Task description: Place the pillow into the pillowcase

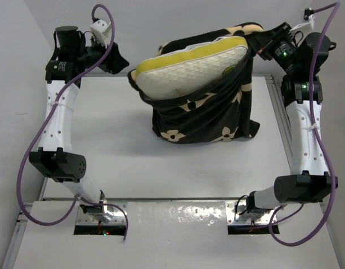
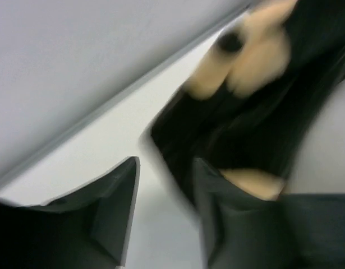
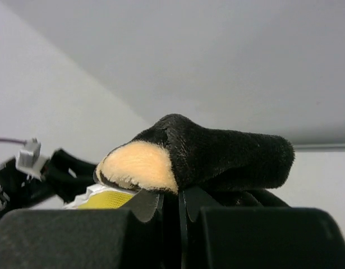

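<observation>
The black pillowcase [image 1: 208,109] with tan flowers stands at the back middle of the table, its mouth held up. The cream pillow [image 1: 186,70] with its yellow band is partly inside and sticks out at the upper left. My right gripper [image 1: 255,42] is shut on the pillowcase's top right edge; in the right wrist view [image 3: 180,204] the jaws pinch the velvety fabric [image 3: 217,151], with the pillow's yellow band [image 3: 107,199] beside them. My left gripper [image 1: 119,60] is open just left of the pillow. The blurred left wrist view shows it [image 2: 166,218] empty, the pillowcase [image 2: 245,123] just beyond.
The white table [image 1: 105,140] ends in a raised metal rim [image 1: 276,106] on the right and a grey wall at the back. The arm bases [image 1: 99,216] sit at the near edge. Purple cables [image 1: 35,145] loop beside both arms.
</observation>
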You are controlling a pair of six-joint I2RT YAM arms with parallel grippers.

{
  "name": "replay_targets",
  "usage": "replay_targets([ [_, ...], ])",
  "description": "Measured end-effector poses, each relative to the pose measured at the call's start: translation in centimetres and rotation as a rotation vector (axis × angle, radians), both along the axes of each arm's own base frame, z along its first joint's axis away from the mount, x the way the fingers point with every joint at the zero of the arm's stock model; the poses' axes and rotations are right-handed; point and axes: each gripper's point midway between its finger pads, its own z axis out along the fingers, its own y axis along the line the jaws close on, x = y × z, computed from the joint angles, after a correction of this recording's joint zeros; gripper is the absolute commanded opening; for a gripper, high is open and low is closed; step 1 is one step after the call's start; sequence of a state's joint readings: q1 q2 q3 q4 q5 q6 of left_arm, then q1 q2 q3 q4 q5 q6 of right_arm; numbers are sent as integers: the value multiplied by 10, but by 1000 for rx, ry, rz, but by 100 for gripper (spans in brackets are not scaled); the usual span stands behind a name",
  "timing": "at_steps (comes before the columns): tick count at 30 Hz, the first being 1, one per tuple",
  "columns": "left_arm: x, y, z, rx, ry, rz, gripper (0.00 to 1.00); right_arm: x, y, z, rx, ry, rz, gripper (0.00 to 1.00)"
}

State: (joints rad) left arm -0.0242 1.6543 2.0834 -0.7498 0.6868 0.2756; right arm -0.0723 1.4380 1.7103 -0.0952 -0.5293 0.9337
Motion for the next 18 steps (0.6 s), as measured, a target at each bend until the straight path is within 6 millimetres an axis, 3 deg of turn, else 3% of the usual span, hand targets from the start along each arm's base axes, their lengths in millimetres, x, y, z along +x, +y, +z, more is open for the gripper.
replay_targets([
  [4, 8, 22, -45, 6, 107, 23, 75, 16, -18, -4, 16, 5, -83, 0],
  [10, 1, 15, -87, -33, 204, -67, 82, 16, -4, 0, 5, -15, -9, 0],
  [13, 4, 11, -90, -103, 232, -111, 85, 9, 4, 2, -10, -25, 44, 0],
  [18, 29, 12, -82, -292, 226, -162, 91, -6, 6, 4, -36, -40, 83, 0],
])
